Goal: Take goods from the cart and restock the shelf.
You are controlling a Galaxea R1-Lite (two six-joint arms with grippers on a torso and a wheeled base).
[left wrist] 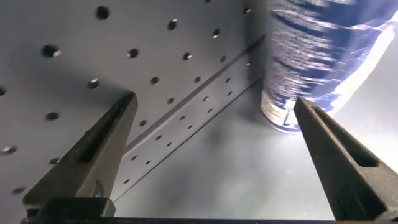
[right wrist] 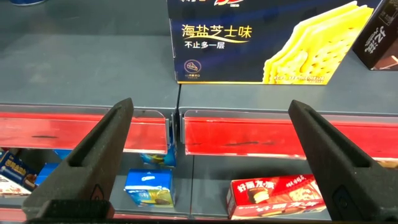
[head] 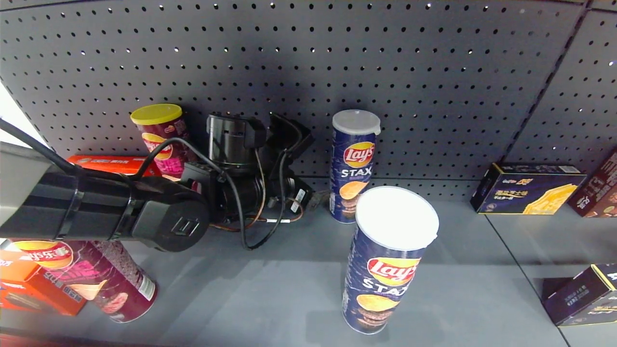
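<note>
My left jaws are spread wide with nothing in them, sitting low on the shelf (head: 270,289) just left of the rear blue can (head: 354,166), close to the pegboard (head: 434,72). I reckon that can stands at the back so the row can fill front to back, and the front blue can (head: 385,270) stands nearer the edge in front of it. A maroon can (head: 161,140) with a yellow lid stands further left, past my left arm (head: 96,207). My right jaws are apart too, also empty, facing a cracker box (right wrist: 261,40) well right of the rear blue can (red price strips (right wrist: 249,137) run under it). The left jaws are in sight in the head view. In the wrist view the can is a blur, so I can't tell whether a finger touches it.
</note>
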